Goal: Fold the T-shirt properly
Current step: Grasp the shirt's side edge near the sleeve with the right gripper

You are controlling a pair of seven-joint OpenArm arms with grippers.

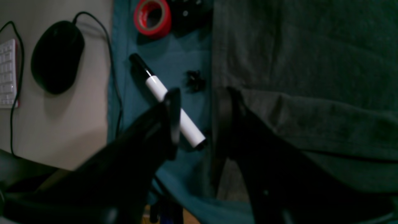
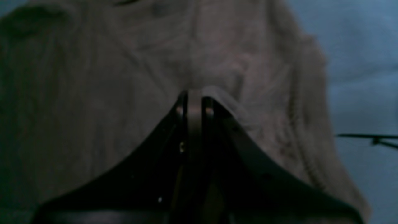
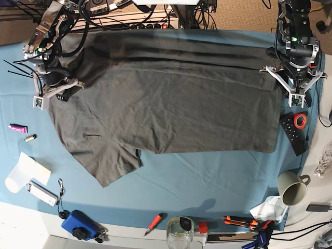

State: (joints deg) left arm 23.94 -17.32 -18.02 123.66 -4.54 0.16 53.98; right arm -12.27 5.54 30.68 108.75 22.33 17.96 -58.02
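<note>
The dark grey T-shirt (image 3: 171, 98) lies spread flat on the teal cloth (image 3: 207, 176), collar end at the left and one sleeve (image 3: 111, 163) sticking out toward the front. At the shirt's left end my right gripper (image 3: 52, 95) is shut on a pinch of the fabric. The right wrist view shows the cloth (image 2: 217, 56) caught between the closed tips of the right gripper (image 2: 195, 98). My left gripper (image 3: 296, 102) hangs open at the shirt's right edge. In the left wrist view the left gripper (image 1: 199, 119) straddles that edge of the T-shirt (image 1: 304, 71), with nothing held.
Beside the left gripper lie a white marker (image 1: 169, 101), a red tape roll (image 1: 152, 17) and a small black clip (image 1: 195, 81). A mouse (image 1: 57, 56) and keyboard (image 1: 7, 73) sit off the cloth. A mug (image 3: 292, 188), screwdriver (image 3: 154, 222), jar (image 3: 180, 228) and blue device (image 3: 80, 224) line the front.
</note>
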